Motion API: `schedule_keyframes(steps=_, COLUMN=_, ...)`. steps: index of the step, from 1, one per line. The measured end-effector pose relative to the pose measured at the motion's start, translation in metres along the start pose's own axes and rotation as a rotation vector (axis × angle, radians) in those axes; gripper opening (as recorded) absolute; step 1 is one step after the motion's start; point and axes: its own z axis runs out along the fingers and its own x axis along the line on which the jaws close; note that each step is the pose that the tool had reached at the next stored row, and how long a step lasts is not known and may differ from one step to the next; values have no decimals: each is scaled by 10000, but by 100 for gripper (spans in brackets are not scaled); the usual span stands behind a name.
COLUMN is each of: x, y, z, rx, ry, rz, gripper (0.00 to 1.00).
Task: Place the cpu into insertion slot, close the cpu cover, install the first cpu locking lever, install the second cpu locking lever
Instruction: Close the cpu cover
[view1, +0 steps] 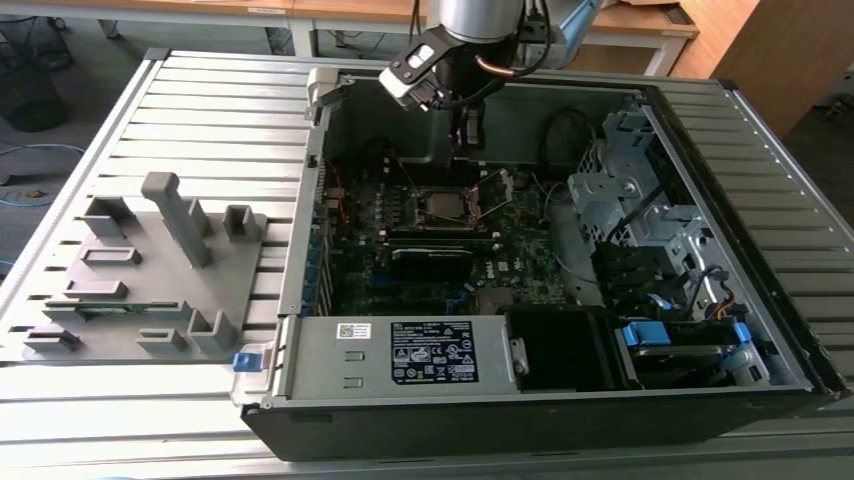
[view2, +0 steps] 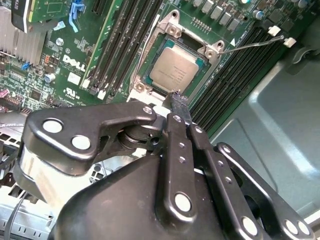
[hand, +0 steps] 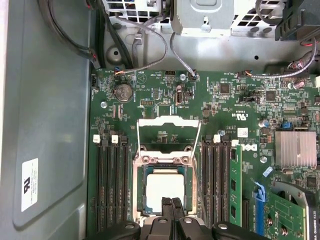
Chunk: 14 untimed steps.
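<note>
- Brownish-grey metal chip (hand: 160, 185) is sitting in the socket (hand: 140, 192) already
- silvery cover (hand: 169, 120) flipped open just beside the socket
- end effector (hand: 173, 202) clenched empty, tips right over the socket's edge

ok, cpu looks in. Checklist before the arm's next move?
1. cpu lying flat in the insertion slot: ok.
2. cpu cover closed: not ok, it stands open, hinged up off the slot.
3. locking lever latched: not ok, it sticks out free.
4. gripper empty: ok, shut with nothing between the fingers, at the slot's edge.
5. cpu corner orientation: cannot tell.
</note>
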Motion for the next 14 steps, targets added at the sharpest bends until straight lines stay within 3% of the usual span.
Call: schedule_keyframes(steps=14, x=0, y=15, z=1, rx=-1, ry=0, rz=-1, gripper=10)
